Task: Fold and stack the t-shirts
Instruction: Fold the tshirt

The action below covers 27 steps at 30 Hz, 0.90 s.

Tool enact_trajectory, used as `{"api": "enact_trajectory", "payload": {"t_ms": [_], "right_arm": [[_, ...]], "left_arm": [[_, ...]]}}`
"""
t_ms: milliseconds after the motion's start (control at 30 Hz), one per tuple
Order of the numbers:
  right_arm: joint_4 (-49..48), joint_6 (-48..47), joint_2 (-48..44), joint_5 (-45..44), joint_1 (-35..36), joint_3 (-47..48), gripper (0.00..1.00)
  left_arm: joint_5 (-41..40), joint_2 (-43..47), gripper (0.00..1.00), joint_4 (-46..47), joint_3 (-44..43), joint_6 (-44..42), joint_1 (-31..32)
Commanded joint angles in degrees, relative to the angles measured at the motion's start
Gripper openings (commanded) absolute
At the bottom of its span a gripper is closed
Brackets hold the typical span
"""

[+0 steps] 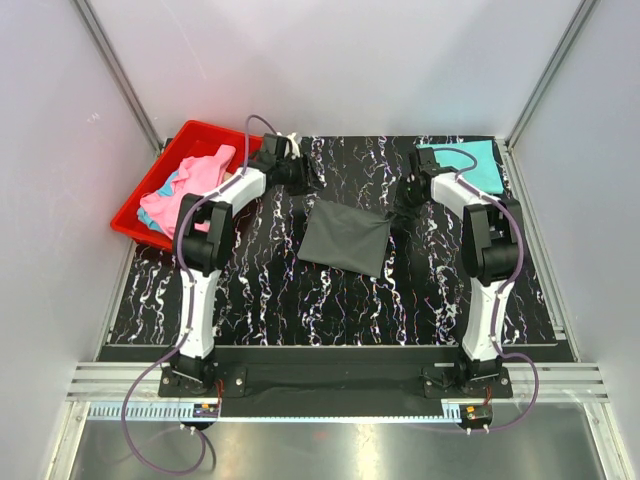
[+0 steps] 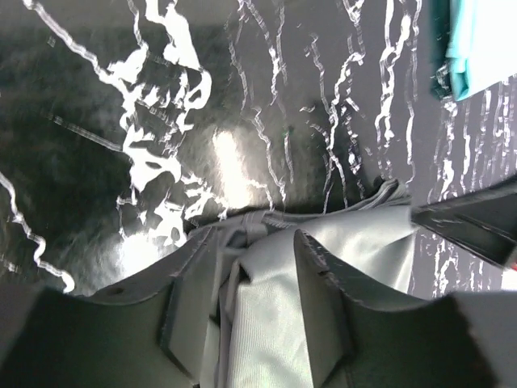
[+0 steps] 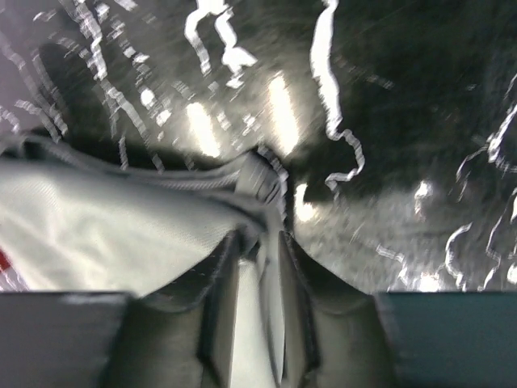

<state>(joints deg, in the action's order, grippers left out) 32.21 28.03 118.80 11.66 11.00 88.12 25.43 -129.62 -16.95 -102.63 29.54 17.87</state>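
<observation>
Black marbled desk (image 1: 250, 290): grey t-shirt (image 1: 345, 237) folded at centre, teal t-shirt (image 1: 475, 165) far right. L hand (image 2: 252, 242) parted over grey hem; R hand (image 3: 258, 242): grip unclear. Risk: cloth snagging at lift-off, undoing fold.

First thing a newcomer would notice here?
The dark grey t-shirt, folded, lies mid-table, with the left pincer and right pincer at its far corners, the left one open. Next come the red bin at far left holding a pink t-shirt, and the teal t-shirt at far right.
</observation>
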Motion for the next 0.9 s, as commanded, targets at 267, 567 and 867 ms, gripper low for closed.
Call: {"api": "enact_trajectory", "payload": {"t_ms": [267, 567, 867], "right_arm": [[-3.5, -3.7, -6.5, 6.1, -0.6, -0.4, 0.61], [-2.6, -12.6, -5.9, 13.0, -0.6, -4.3, 0.72], [-4.6, -16.3, -1.6, 14.1, -0.9, -6.5, 0.54]], "left_arm": [[1.6, 8.2, 0.5, 3.3, 3.6, -4.8, -0.2], [6.2, 13.2, 0.42, 6.7, 12.4, -4.0, 0.5], [9.5, 6.1, 0.41, 8.4, 8.5, -3.9, 0.9]]}}
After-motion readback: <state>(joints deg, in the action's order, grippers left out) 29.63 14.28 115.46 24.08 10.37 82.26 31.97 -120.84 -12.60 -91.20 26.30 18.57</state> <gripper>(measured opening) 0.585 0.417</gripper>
